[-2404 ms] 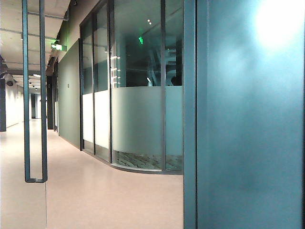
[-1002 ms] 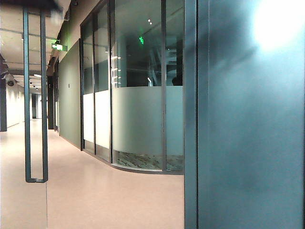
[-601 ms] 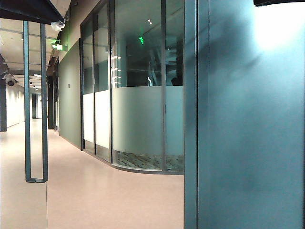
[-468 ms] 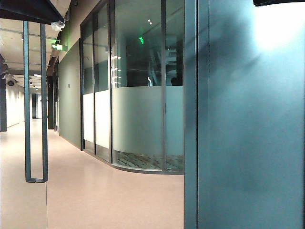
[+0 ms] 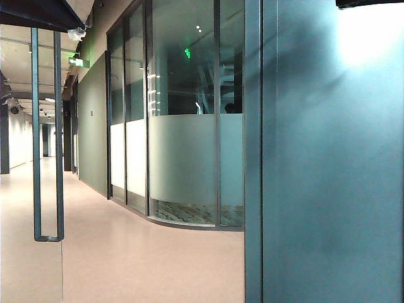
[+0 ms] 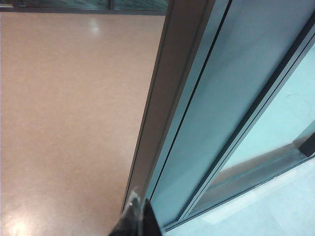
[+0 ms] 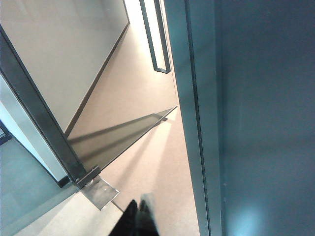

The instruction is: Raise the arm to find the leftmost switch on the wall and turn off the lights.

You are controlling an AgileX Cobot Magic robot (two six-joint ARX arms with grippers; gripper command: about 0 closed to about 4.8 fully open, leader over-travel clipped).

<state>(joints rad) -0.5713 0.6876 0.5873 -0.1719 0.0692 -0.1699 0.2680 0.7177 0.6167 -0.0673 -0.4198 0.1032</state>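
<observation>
My arms show as a dark bar at eleven o'clock and a black sliver at one o'clock, above the wall (image 5: 334,189); no switch is visible. A switch should be stiff plastic, pressed rather than grasped. My left gripper (image 6: 138,221) and right gripper (image 7: 139,219) look pinched narrow, holding nothing.

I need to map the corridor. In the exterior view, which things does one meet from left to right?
Hanging metal frame loop → green-grey wall panel → curved frosted-glass partition → grey metal upright → blue-grey wall. No tool is visible there.
</observation>
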